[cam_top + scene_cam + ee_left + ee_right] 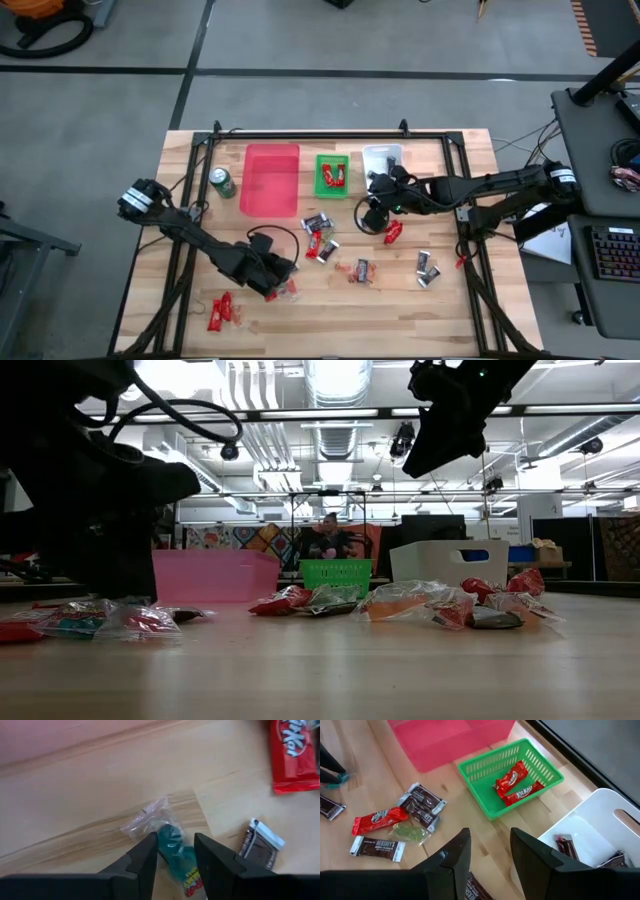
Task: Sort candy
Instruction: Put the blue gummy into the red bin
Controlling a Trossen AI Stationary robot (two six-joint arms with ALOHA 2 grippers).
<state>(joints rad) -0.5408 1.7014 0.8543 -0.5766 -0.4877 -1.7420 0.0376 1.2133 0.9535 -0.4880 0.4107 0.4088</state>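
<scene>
While the left claw (175,865) sits low over the worktop (330,320) near its front edge, its fingers stand apart on either side of a teal candy in a clear wrapper (175,855), touching or just clear of it; the left wrist view shows this sweet, with a dark bar (260,845) and a red KitKat (295,755) beside it. Farther back, the right claw (487,852) hangs above the worktop, fingers apart and empty. Its wrist view lets labels be read: a Hershey's bar (376,847), and KitKats (516,782) in the green basket (485,790). Dark bars lie in the white bin (600,815); the pink bin (271,180) stands beside the basket.
</scene>
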